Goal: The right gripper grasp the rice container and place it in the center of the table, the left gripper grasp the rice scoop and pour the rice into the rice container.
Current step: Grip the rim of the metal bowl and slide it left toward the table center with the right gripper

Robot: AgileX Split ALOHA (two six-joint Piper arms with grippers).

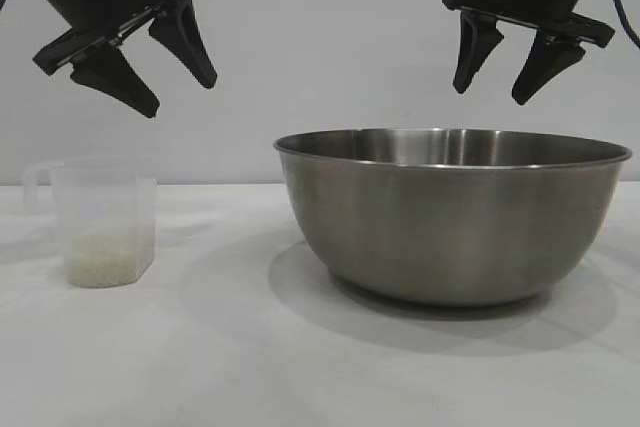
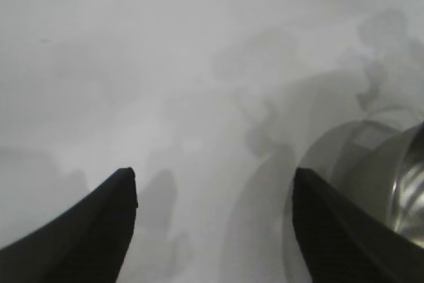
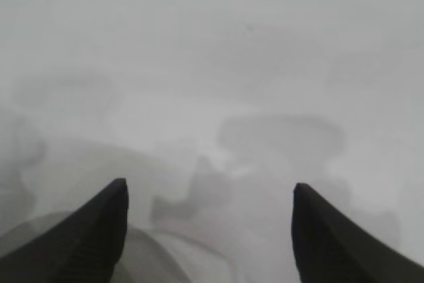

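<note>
**Both grippers aloft, nothing held**

We see the rice container point(image 1: 452, 217) standing on the desk point(image 1: 230, 367), right of centre. The rice scoop point(image 1: 100, 222) stands well apart at left, rice point(image 1: 103, 259) in its bottom. The left gripper point(image 1: 185, 99) hangs above the scoop, the right gripper point(image 1: 490, 97) above the container, both spread and empty. The scoop's handle looks, faintly, to face left.

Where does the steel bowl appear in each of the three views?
Exterior view: steel bowl right of centre on the white table.
Left wrist view: only its rim and wall, at the right edge.
Right wrist view: not clearly in it.
Shared landmark: the white table.
</note>
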